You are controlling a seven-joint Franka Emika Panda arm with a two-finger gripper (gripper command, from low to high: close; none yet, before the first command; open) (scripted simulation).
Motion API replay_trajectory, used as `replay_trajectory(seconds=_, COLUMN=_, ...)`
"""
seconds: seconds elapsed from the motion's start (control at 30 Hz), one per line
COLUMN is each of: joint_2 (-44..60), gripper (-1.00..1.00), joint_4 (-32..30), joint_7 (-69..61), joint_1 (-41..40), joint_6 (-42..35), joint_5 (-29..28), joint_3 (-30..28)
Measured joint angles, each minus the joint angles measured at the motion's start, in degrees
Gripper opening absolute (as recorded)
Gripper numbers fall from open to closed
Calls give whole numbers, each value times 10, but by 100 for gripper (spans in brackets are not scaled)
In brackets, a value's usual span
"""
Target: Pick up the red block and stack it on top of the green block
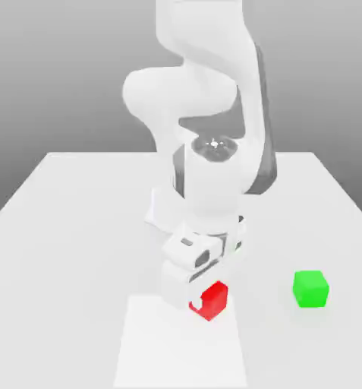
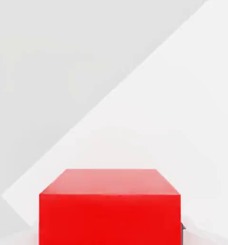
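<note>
The red block sits low over the table near the front, tilted corner-on in the exterior view. My gripper reaches down from the white arm and straddles it, with a white finger crossing the block's near face. In the hand view the red block is very close, and a dark finger pad lies flush against its side. The gripper is shut on the block. The green block rests on the table toward the exterior view's right, about a hand's width from the red one, with nothing touching it.
The white table stretches wide around both blocks. A lighter rectangular patch lies on it beneath and in front of the gripper. The arm's bulky body rises behind the red block.
</note>
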Motion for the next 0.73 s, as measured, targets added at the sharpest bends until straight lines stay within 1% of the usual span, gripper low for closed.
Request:
replay_trajectory(seconds=0.1, joint_2=-61, gripper=-100, joint_4=-9, joint_7=11, joint_1=-2, joint_6=-53, joint_5=-15, joint_3=-3)
replay_trajectory(seconds=0.13, joint_2=-74, gripper=-100, joint_4=-7, joint_7=13, joint_1=11, joint_6=-67, joint_5=-16, joint_3=4)
replay_trajectory(seconds=0.27, joint_2=-92, gripper=-100, joint_4=21, joint_7=18, joint_1=80, joint_6=-112, joint_5=-6, joint_3=59)
replay_trajectory(seconds=0.4, joint_2=-99, gripper=-100, joint_4=55, joint_7=20, joint_1=157, joint_6=-153, joint_5=12, joint_3=127)
replay_trajectory(seconds=0.47, joint_2=-77, gripper=-100, joint_4=63, joint_7=28, joint_1=174, joint_6=-140, joint_5=6, joint_3=143)
replay_trajectory(seconds=0.6, joint_2=1, gripper=-100, joint_4=69, joint_7=57, joint_1=187, joint_6=-69, joint_5=-35, joint_3=130)
replay_trajectory(seconds=0.63, joint_2=20, gripper=100, joint_4=70, joint_7=65, joint_1=189, joint_6=-51, joint_5=-46, joint_3=125)
replay_trajectory(seconds=0.73, joint_2=20, gripper=100, joint_4=70, joint_7=65, joint_1=189, joint_6=-51, joint_5=-46, joint_3=125)
